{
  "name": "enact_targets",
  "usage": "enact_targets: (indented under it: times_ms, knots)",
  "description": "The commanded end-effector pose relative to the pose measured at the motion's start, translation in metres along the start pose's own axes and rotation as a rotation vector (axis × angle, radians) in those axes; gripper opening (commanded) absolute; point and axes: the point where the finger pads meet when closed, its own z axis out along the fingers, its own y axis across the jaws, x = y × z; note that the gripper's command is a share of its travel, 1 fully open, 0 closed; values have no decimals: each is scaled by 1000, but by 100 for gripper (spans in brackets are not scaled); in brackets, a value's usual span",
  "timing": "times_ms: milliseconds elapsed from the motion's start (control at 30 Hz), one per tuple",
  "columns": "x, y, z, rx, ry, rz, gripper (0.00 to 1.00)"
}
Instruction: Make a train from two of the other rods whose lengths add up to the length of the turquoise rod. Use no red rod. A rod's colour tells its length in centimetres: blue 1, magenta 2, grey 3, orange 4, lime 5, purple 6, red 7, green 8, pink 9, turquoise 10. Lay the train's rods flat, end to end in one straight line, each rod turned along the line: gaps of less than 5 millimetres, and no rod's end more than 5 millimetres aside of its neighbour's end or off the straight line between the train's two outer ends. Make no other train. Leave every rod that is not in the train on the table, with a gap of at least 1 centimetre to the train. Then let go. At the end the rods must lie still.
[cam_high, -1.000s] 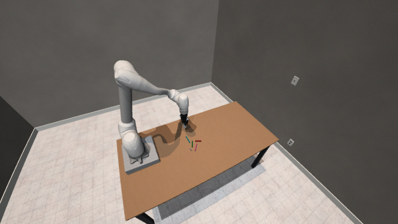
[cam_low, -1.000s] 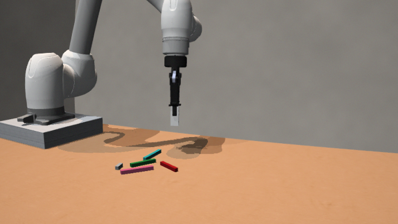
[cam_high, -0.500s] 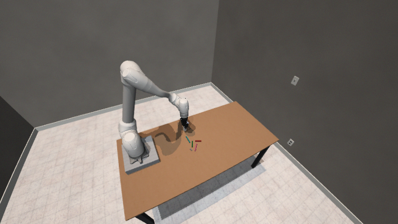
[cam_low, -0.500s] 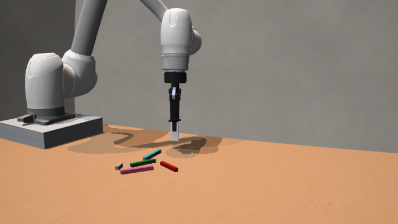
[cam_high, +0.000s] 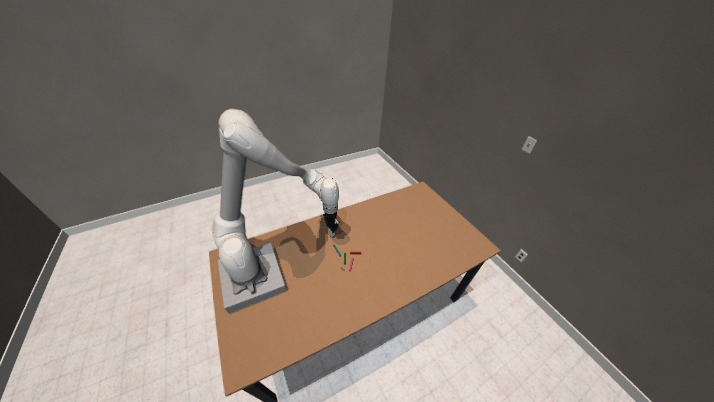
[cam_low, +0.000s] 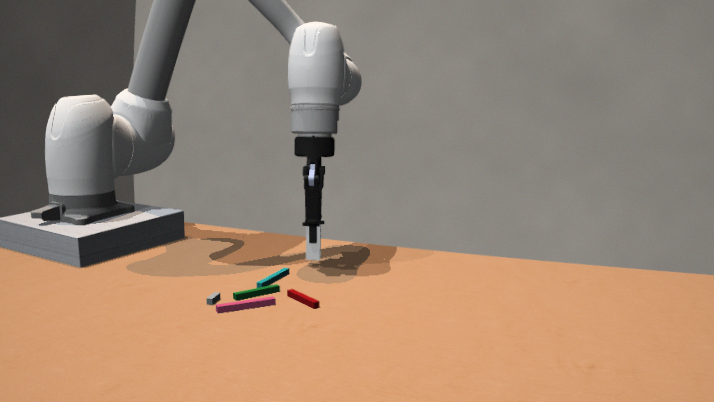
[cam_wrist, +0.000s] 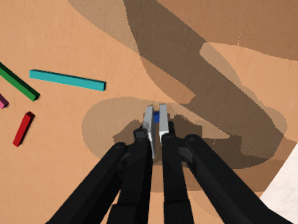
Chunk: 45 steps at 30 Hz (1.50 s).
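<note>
Pink rod (cam_high: 351, 264), seen from above, lies near the hand (cam_high: 333, 233). Side-on, the hand hangs low over the worktop (cam_low: 500, 325). At the wrist, it is clamped on the tiny blue rod (cam_wrist: 157, 117); let go here, that rod would probably land too far from pink's end.

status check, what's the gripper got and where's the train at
Gripper shut on blue rod, low over table. Pink rod lying flat, no train yet. Turquoise rod and green rod lie between gripper and pink.
</note>
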Motion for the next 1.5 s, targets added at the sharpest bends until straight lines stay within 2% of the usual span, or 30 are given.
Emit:
enact_targets:
  times_ms: [0,1033,1467]
  knots:
    - [0,0,0,0,0,0,3]
    - [0,0,0,0,0,0,3]
    - [0,0,9,0,0,0,3]
